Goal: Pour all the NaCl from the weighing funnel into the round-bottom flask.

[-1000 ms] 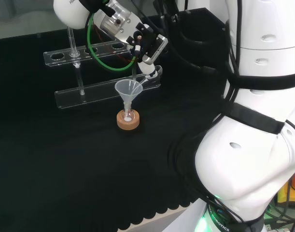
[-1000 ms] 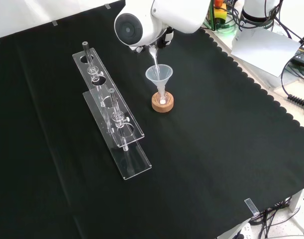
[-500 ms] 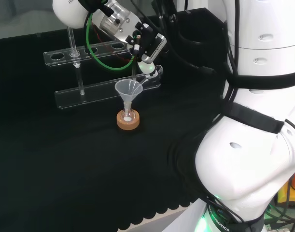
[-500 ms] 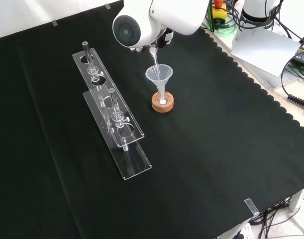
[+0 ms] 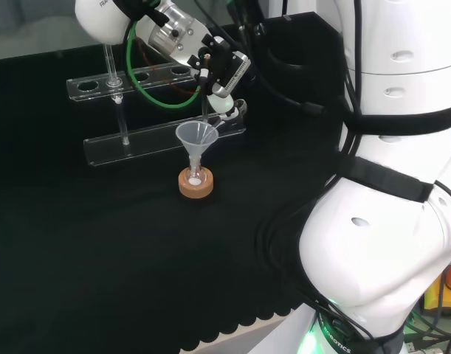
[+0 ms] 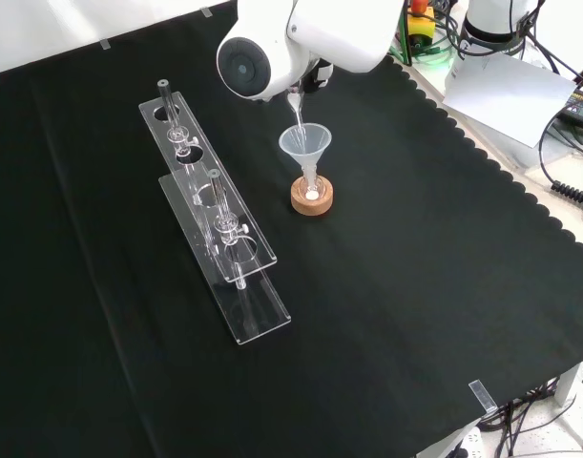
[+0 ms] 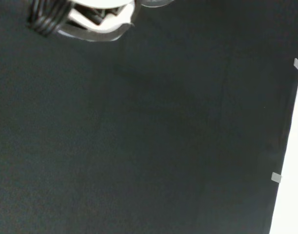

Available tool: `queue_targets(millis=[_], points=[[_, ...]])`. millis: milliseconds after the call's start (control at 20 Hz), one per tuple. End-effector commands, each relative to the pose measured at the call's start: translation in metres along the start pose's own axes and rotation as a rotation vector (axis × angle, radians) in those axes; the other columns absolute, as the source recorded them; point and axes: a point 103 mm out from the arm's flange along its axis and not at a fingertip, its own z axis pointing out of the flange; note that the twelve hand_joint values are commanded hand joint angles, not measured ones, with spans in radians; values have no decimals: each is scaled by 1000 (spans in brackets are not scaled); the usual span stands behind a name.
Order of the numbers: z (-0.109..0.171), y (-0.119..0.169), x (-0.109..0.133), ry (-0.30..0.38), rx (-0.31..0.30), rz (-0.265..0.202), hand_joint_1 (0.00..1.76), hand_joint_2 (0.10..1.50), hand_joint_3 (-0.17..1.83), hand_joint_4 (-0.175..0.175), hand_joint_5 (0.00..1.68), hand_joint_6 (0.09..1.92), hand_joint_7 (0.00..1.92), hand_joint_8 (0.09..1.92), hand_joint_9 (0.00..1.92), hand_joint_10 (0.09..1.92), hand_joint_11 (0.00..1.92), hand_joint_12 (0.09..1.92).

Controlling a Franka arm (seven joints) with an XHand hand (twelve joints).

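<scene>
While I watch the head view, the hand [image 5: 224,77] hangs just above and to the right of a clear plastic funnel [image 5: 196,136]. That funnel sits with its stem down in the neck of a small round-bottom flask [image 5: 195,177], and the flask rests in a cork ring stand [image 5: 195,185] near the middle of the black cloth [image 5: 100,243]. A little white powder [image 5: 195,181] shows at the bottom of the flask. From the hand a slim clear piece, the weighing funnel [image 5: 226,120], slants down so that its lower tip reaches the right rim of the plastic funnel. The hand's fingers look curled in around the upper end of that piece, though the glass is hard to make out there, so I read it as pinched rather than see it plainly.

In the front view the white arm link [image 6: 301,38] stands before the hand. Below it the weighing funnel [image 6: 296,113] runs steeply down into the mouth of the plastic funnel [image 6: 304,144], which tops the flask on its cork ring [image 6: 311,197].

A clear acrylic rack [image 6: 215,219] with upright rods lies to the left of the flask in the front view, apart from it. In the head view the same rack [image 5: 151,110] lies beyond the flask.
</scene>
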Motion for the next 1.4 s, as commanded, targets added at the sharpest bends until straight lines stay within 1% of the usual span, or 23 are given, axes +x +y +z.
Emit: queue_targets(millis=[50, 850, 1050, 1400], points=[[-4, -2, 4, -12, 9, 5, 1080, 686, 745, 175, 1114, 988, 613, 651, 932, 415, 690, 1147], [-8, -2, 9, -47, 32, 12, 1081, 683, 748, 175, 1116, 987, 606, 652, 927, 419, 684, 1151], [-8, -1, 6, -49, 36, 14, 1081, 682, 749, 175, 1117, 986, 600, 651, 921, 419, 681, 1151], [-16, -5, 8, -80, 32, 23, 1082, 680, 751, 175, 1118, 984, 592, 650, 918, 421, 679, 1152]])
